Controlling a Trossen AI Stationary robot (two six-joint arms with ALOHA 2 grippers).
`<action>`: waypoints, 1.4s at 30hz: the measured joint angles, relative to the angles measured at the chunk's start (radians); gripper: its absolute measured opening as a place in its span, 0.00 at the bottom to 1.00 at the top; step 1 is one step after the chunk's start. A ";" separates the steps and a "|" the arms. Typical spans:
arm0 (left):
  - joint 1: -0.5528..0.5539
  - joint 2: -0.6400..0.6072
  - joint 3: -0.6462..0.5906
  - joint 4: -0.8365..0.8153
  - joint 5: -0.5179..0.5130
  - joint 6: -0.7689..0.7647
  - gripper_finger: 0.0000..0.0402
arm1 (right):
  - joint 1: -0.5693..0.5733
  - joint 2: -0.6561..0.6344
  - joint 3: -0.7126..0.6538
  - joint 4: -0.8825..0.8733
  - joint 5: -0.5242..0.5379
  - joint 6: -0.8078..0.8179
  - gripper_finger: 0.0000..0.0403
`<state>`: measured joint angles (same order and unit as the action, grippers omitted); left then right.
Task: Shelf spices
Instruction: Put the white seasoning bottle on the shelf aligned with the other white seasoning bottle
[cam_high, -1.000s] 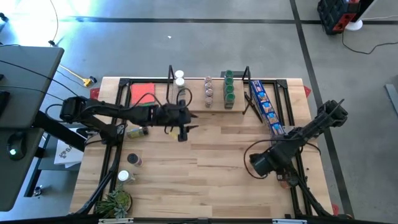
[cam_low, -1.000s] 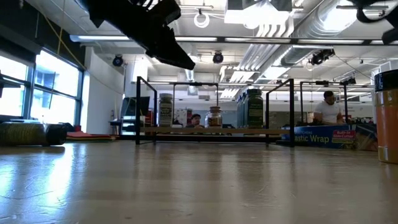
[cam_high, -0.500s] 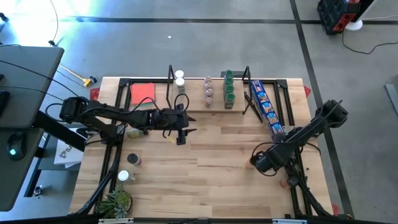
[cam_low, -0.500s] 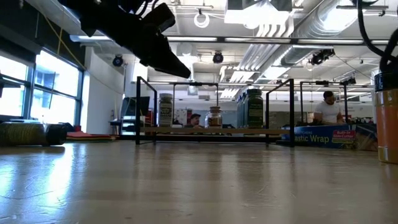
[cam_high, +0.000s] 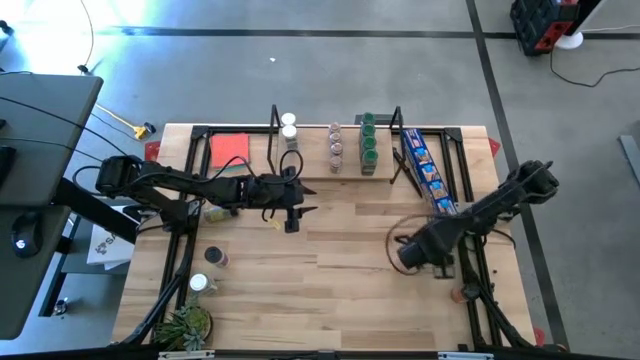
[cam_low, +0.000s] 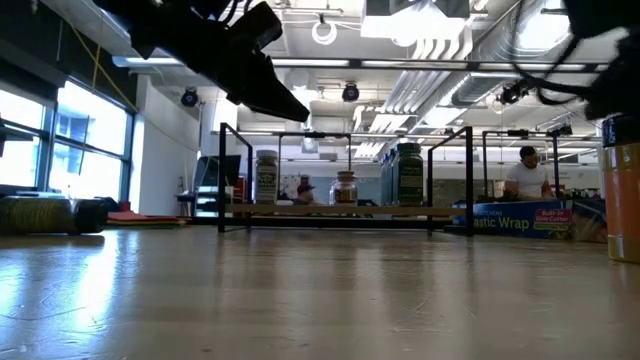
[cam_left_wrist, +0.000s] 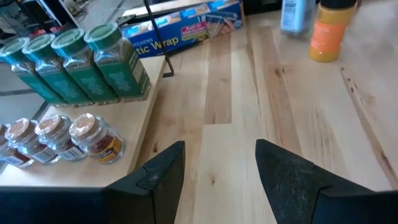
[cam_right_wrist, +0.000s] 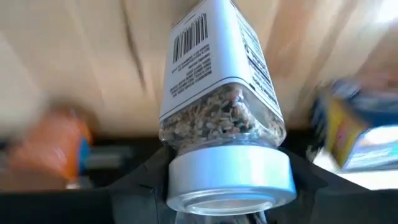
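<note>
My right gripper (cam_high: 408, 254) is over the table's right half, shut on a clear spice jar (cam_right_wrist: 217, 93) with a white cap and speckled brown contents. My left gripper (cam_left_wrist: 217, 174) is open and holds nothing. It hangs above the table's middle (cam_high: 290, 214), just in front of the shelf (cam_high: 335, 172). On the shelf's wooden board stand white-capped jars (cam_high: 289, 126), brown-topped jars (cam_left_wrist: 87, 134) and a row of green-capped jars (cam_left_wrist: 93, 62). The low view shows the shelf (cam_low: 345, 210) at the far side with jars upright on it. My right gripper holds the jar at its white-capped end (cam_right_wrist: 230, 171), pinched between the two fingers (cam_right_wrist: 140, 183). The jar lies along the fingers with its cap toward the wrist and its labelled body (cam_right_wrist: 205, 56) pointing outward. It is tilted and appears lifted off the wood.
A long blue package (cam_high: 430, 172) lies right of the shelf and a red card (cam_high: 230, 150) left of it. Loose jars stand near the left edge (cam_high: 215, 257) (cam_high: 199, 283), and one lies on its side under the left arm (cam_high: 220, 211). An orange jar (cam_high: 465, 293) stands near the right arm. A plant (cam_high: 186, 324) sits at the near-left corner.
My right gripper, shut on the jar, has shifted slightly toward the table's left and the far edge. My left arm has kept almost still.
</note>
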<state>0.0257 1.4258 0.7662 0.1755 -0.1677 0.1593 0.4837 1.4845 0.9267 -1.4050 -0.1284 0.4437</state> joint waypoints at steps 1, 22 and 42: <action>0.000 0.000 0.000 0.005 0.000 0.000 0.47 | -0.028 0.000 0.022 -0.004 0.021 0.015 0.45; -0.001 0.086 0.000 -0.055 0.142 -0.081 0.46 | -0.488 0.489 0.761 0.049 0.156 -0.397 0.45; -0.099 -0.071 -0.377 0.106 0.108 -0.395 0.37 | -0.396 0.898 1.336 0.079 0.517 -1.010 0.68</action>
<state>-0.0734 1.3543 0.3887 0.2813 -0.0600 -0.2357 0.0879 2.3829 2.2631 -1.3256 0.3882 -0.5659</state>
